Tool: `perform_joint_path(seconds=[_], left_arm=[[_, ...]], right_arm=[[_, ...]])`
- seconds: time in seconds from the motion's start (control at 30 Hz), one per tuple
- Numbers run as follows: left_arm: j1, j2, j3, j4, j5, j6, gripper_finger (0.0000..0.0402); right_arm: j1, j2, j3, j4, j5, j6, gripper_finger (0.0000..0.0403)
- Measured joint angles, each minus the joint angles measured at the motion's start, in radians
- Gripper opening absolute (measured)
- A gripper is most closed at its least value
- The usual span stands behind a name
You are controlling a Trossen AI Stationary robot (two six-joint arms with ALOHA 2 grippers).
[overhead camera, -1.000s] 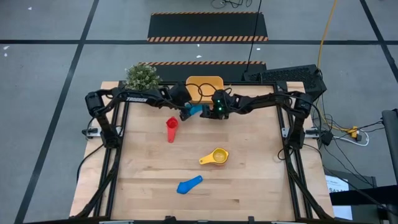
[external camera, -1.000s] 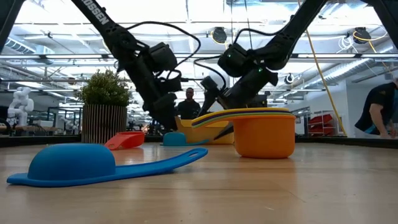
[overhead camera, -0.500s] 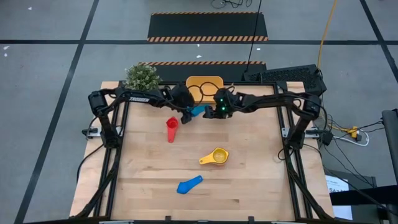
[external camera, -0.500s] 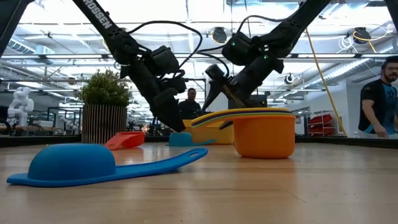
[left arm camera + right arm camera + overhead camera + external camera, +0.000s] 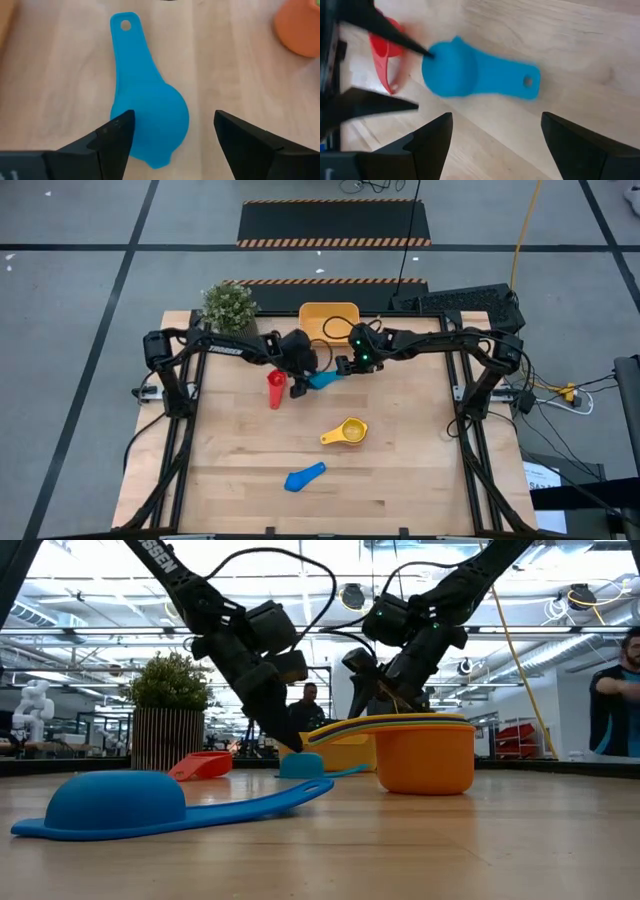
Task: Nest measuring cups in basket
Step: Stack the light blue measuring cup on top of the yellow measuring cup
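A: Overhead, the table (image 5: 400,480) shows the whole layout: the basket (image 5: 329,317) sits at the 12 o'clock edge, the plant (image 5: 228,304) at about 11 o'clock, and the light blue cup (image 5: 322,379) lies on the wood just below the basket, between the two grippers.

B: And the arms?

A: The left gripper (image 5: 297,385) comes in from 9 o'clock, the right gripper (image 5: 345,364) from 3 o'clock. The overhead view cannot settle the fingers; the wrist views can.

B: What does the left wrist view give?

A: The light blue cup lies bowl-down, the handle with its hole pointing away, and the left gripper's fingers (image 5: 117,135) stand apart, one tip touching the bowl's edge, the other clear of it. Nothing is clamped.

B: And the right wrist view?

A: The right gripper's fingers (image 5: 432,137) are spread wide above the same cup, well clear of it. It also catches the left gripper's fingertip against the bowl, with the red cup (image 5: 385,55) just beyond.

B: The other cups?

A: Overhead, the red cup lies at 9 o'clock of the light blue one, the yellow stack (image 5: 345,432) sits near the table's middle, and the dark blue cup (image 5: 305,476) is toward 6 o'clock. Only the low view shows that the stack is an orange cup with yellow and green rims nested in it, and that the dark blue cup lies upside down.
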Motion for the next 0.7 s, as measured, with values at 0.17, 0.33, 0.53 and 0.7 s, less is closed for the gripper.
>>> perform_joint_path(seconds=[0.17, 0.33, 0.53, 0.7], left_arm=[[-0.042, 0.000, 0.000, 0.000, -0.034, 0.007, 0.0273], [-0.050, 0.000, 0.000, 0.001, -0.055, 0.009, 0.0273], [-0.050, 0.000, -0.001, 0.004, -0.060, 0.009, 0.0273], [-0.050, 0.000, -0.001, 0.006, -0.061, 0.021, 0.0273]], right_arm=[[-0.008, 0.016, 0.000, 0.028, 0.003, -0.002, 0.0299], [-0.013, 0.074, -0.001, 0.029, -0.050, -0.009, 0.0299], [-0.005, 0.121, -0.002, 0.073, -0.055, -0.028, 0.0298], [-0.003, 0.138, -0.005, 0.152, -0.045, -0.039, 0.0278]])
